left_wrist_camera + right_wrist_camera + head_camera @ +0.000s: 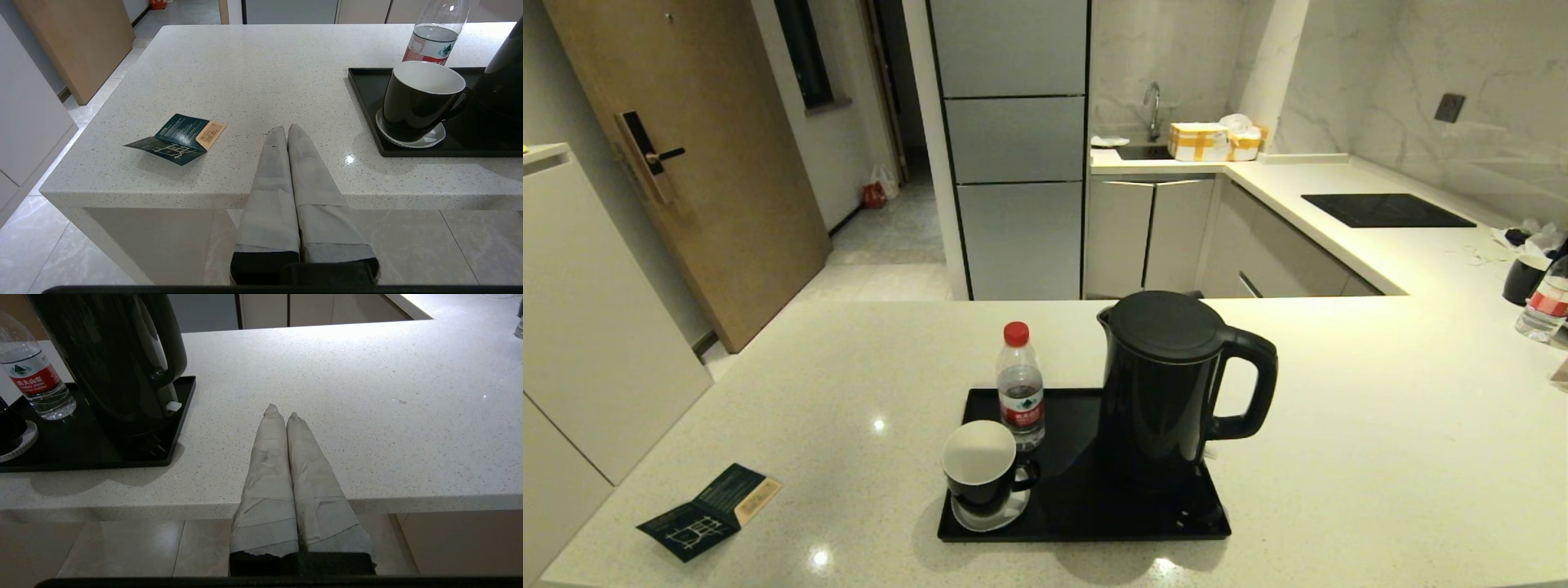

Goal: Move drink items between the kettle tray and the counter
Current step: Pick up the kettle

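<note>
Three drink items on tray point(1086, 506): kettle point(1168, 384) at three o'clock, bottle point(1020, 388) eleven, mug point(982, 467) eight, left gripper point(287, 130) and right gripper point(282, 411) both clenched, empty.

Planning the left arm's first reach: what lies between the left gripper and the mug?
Only bare counter and the tray rim separate the shut left gripper from the mug, per the left wrist view.

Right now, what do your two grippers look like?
Both match: the left gripper and right gripper each have two long tapered fingers wrapped in pale grey tape, creased and frayed at the edges, rising from a black base. No cables or markings visible.
</note>
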Tool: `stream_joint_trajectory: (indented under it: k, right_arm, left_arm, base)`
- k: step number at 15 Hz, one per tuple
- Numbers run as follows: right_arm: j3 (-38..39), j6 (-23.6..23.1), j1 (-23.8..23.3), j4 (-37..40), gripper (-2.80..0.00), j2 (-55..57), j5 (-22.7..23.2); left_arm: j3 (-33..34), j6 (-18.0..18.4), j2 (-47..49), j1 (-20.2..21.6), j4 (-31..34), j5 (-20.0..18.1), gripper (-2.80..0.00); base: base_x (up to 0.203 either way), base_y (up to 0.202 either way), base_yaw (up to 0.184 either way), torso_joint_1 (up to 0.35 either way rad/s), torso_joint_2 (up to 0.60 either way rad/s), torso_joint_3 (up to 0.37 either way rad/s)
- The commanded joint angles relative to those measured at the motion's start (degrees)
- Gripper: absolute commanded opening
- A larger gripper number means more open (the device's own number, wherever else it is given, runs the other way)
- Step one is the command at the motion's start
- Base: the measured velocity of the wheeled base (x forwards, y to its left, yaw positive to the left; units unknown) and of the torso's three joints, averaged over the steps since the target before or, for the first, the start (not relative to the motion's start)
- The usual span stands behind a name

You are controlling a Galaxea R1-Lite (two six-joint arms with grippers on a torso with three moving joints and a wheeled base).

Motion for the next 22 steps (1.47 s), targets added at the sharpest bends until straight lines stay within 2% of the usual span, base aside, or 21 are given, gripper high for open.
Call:
stream_joint_trajectory:
  k: [1,10,12,15,17,19,21,22]
  right_arm:
    - [0.18,-0.03,0.01,0.0,-2.8,0.0,-0.05]
    - [-0.42,-0.5,0.01,0.52,-2.8,0.19,0.03]
    - [-6.96,1.2,0.02,1.43,-2.8,4.09,1.25]
    - [-28.17,9.37,0.07,6.44,-2.8,18.55,3.58]
    - [-41.22,12.79,0.44,21.02,-2.8,30.34,7.57]
    - [-45.14,14.15,0.87,31.77,-2.8,41.64,17.2]
    - [-44.14,11.89,1.41,33.67,-2.8,53.02,23.89]
    - [-43.0,10.17,1.56,32.93,-2.8,57.09,25.34]
  left_arm:
    - [0.0,-0.02,-0.01,-0.02,0.03,0.03,-2.8]
    - [0.0,-0.01,-0.01,0.07,0.03,0.03,-2.8]
    - [0.0,0.05,-0.01,0.01,0.03,0.03,-2.8]
    - [0.0,0.06,-0.01,-0.02,0.03,0.03,-2.8]
    - [0.0,-0.02,-0.01,0.0,0.03,-0.06,-2.8]
    - [0.0,0.0,-0.01,0.07,0.03,0.03,-2.8]
    - [0.0,-0.02,-0.01,-0.02,0.03,0.03,-2.8]
    - [0.0,0.05,-0.01,-0.02,0.03,0.02,-2.8]
  base:
    - [0.0,0.0,0.0,0.0,0.0,0.0]
    - [0.0,0.0,0.0,0.0,0.0,0.0]
    - [0.0,0.0,0.0,0.0,0.0,0.0]
    - [0.0,0.0,0.0,0.0,0.0,0.0]
    - [0.0,0.0,0.0,0.0,0.0,0.0]
    - [0.0,0.0,0.0,0.0,0.0,0.0]
    - [0.0,0.0,0.0,0.0,0.0,0.0]
    - [0.0,0.0,0.0,0.0,0.0,0.0]
